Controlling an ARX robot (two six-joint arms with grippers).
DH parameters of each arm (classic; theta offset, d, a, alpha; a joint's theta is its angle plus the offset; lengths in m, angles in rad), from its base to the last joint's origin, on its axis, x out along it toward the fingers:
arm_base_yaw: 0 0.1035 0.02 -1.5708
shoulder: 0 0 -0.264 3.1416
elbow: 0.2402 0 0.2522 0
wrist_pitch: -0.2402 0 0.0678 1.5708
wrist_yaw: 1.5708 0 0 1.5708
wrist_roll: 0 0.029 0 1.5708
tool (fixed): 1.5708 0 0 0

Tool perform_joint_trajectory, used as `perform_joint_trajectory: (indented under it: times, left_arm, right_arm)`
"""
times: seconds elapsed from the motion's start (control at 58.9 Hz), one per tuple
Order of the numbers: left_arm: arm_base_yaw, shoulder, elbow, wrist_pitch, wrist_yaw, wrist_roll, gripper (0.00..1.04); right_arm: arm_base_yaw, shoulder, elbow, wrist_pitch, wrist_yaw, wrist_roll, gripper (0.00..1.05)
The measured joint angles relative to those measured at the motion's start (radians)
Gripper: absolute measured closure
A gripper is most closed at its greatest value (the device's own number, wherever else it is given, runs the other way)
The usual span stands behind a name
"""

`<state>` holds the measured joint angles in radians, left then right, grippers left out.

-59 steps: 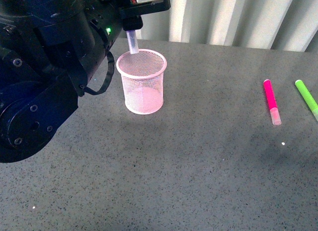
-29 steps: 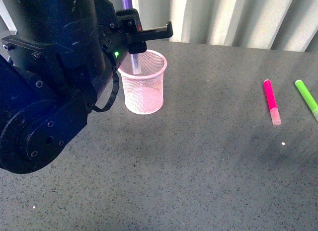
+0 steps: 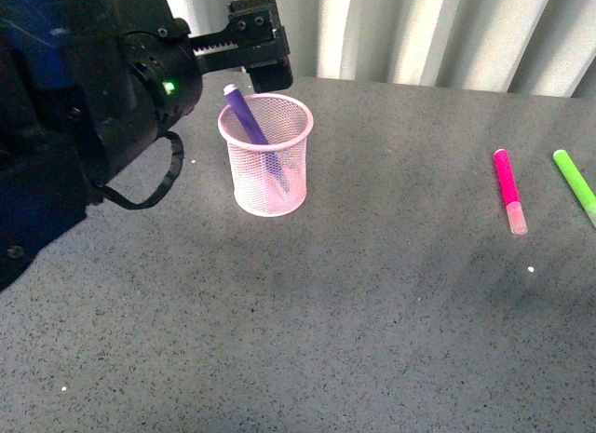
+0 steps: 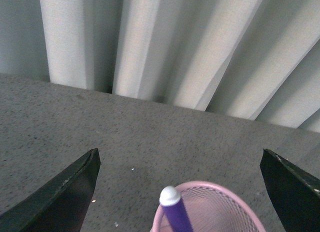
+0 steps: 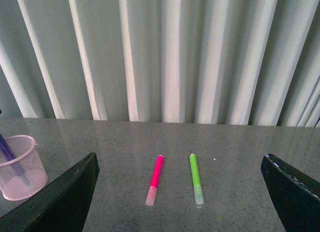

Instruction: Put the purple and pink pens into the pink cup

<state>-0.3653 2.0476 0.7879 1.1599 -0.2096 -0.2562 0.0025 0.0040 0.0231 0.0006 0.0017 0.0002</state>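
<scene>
Nearest the robot, the right fingers (image 5: 60, 202) are spread wide and hold nothing. Their camera looks across the tabletop (image 3: 372, 340) toward the pink pen (image 3: 508, 189), which suggests this arm is placed to fetch it. The pink pen lies flat on the right of the tabletop, pale cap toward the robot, well apart from the cup and not yet in it. Just beside it, roughly parallel and not touching, lies a green marker (image 3: 575, 184), which is no part of the task and should be avoided in any grasp there.

Farther back and to the left, the cup (image 3: 270, 168) stands upright on its base. The purple pen (image 3: 250, 121) is inside it, leaning. Its lower end shows through the mesh near the base, its shaft seems to rest against the rim, and its rounded top rises a little above that rim. Such a lean is what a slim pen does in a wide holder with nothing gripping it.

Above and behind the cup, the left fingers (image 4: 65, 192) are wide open and empty, one to either side of the pen's top and clear of it, so the pen stands free. By this layout, half of the task appears done.

Farthest back hangs a pleated pale curtain (image 3: 419, 33).
</scene>
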Motion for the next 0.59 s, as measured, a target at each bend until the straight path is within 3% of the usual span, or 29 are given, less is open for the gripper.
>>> perform_joint_trajectory:
  times: [0.238,0.306,0.509,0.56,0.594]
  left_arm:
    - [0.039,-0.276,-0.059,-0.515,0.101,0.174,0.07]
    - [0.046,-0.321,-0.075,-0.584,0.105,0.199,0.07]
    - [0.053,-0.326,-0.086,-0.564,0.081,0.230,0.08]
    - [0.055,-0.297,-0.159,-0.307,-0.035,0.238,0.19]
    - [0.063,-0.296,-0.222,-0.159,-0.053,0.240,0.26]
  right_arm:
    - [0.000,0.000,0.000,0.000,0.000,0.000,0.07]
    - [0.000,0.000,0.000,0.000,0.000,0.000,0.07]
    - [0.000,0.000,0.000,0.000,0.000,0.000,0.07]
    - [0.000,0.000,0.000,0.000,0.000,0.000,0.07]
    - [0.000,0.000,0.000,0.000,-0.001,0.000,0.07]
